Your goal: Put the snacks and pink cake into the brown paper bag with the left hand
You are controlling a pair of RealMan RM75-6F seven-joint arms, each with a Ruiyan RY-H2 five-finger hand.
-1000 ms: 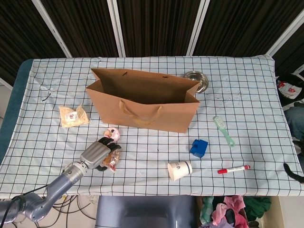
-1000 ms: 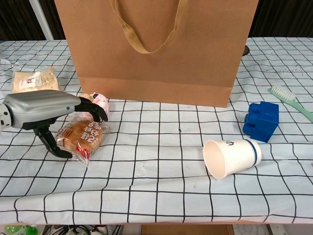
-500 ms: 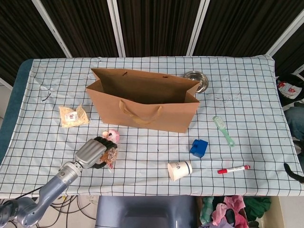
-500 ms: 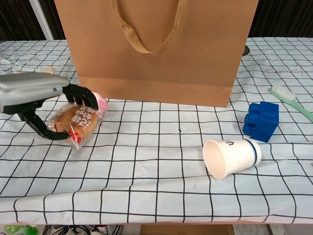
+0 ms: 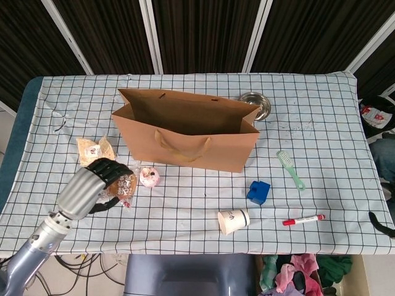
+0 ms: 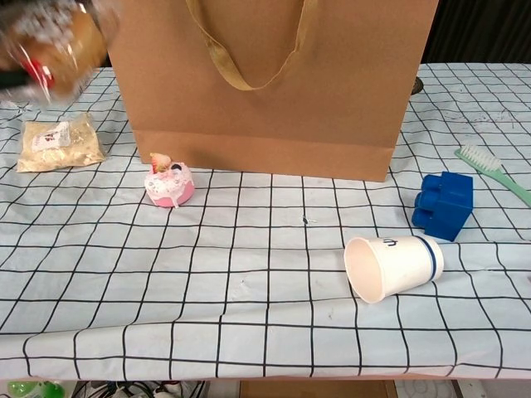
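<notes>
My left hand (image 5: 92,184) grips a wrapped brown bun snack (image 5: 125,185) and holds it lifted above the table, left of the brown paper bag (image 5: 191,132). In the chest view the snack (image 6: 58,41) is a blur at the top left corner. The pink cake (image 5: 149,177) stands on the cloth just in front of the bag's left end, also seen as the pink cake (image 6: 169,182) in the chest view. A second snack packet (image 5: 94,150), pale and flat, lies further left. The bag stands upright and open. My right hand is out of sight but for a black finger at the right edge of the head view.
A paper cup (image 5: 233,221) lies on its side near the front edge. A blue block (image 5: 258,191), a green brush (image 5: 290,168) and a red marker (image 5: 303,219) lie to the right. A metal bowl (image 5: 254,103) sits behind the bag.
My left hand has risen off the table with the bun snack. The pink cake, formerly half hidden by the hand, now stands uncovered.
</notes>
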